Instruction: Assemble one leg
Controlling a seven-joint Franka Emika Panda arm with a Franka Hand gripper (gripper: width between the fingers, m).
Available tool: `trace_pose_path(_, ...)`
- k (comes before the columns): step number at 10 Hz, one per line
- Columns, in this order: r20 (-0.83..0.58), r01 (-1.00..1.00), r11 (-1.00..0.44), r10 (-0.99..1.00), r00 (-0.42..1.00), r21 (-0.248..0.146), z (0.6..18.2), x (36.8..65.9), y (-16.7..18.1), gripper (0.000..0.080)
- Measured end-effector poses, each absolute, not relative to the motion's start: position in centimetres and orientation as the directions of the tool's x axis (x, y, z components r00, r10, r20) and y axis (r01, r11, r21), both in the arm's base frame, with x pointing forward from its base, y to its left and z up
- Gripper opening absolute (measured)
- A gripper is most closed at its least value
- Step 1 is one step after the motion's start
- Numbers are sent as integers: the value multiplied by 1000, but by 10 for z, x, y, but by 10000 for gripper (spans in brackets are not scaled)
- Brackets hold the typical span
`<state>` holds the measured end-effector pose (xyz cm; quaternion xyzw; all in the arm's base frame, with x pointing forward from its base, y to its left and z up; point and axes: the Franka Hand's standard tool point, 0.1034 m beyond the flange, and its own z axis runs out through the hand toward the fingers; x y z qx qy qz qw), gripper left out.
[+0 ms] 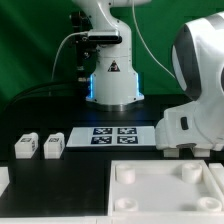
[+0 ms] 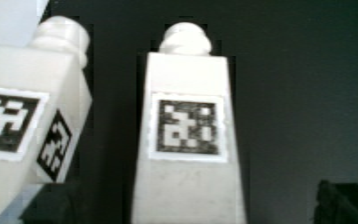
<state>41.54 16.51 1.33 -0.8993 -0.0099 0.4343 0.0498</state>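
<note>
Jaws of gripper (image 2: 197, 205) stand apart, empty, over the small white chunky tagged plastic leg (image 2: 190, 130) lying on the black table (image 2: 286, 100) beside its twin (image 2: 25, 110); I judge nothing done yet, with grasping and seating it in the large white socketed panel (image 1: 155, 190) left.

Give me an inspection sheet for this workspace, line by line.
Surface: black table, with the marker board lying flat mid-table.
Job's things: first leg and second leg side by side on the exterior view's left; white panel with round sockets nearer the camera.
Clutter: nothing seen.
Grippers: jaws too unclear to tell open or shut.
Cables: black cable running toward the arm's base.
Surroundings: green backdrop.
</note>
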Motion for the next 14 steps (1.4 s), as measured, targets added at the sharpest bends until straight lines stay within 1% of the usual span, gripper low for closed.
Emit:
trace_pose_path(1, -780, -24, -995, 62, 623, -98, 13, 415, 166, 620)
trace_pose_path(2, -780, -23, -995, 62, 623, -98, 13, 415, 166, 620)
trace_pose_path(3, -780, -23, -995, 63, 623, -98, 13, 415, 166, 445)
trace_pose_path(4, -780, -23, -995, 63, 623, -98, 13, 415, 166, 445)
trace_pose_path(5, -780, -23, -995, 63, 622, -98, 14, 415, 166, 286)
trace_pose_path(12, -780, -23, -995, 63, 622, -98, 14, 415, 166, 291)
trace_pose_path(13, -781, -18, -994, 72, 621, -106, 16, 416, 165, 291)
trace_pose_path(14, -769, -1, -991, 105, 631, -135, 30, 430, 161, 291)
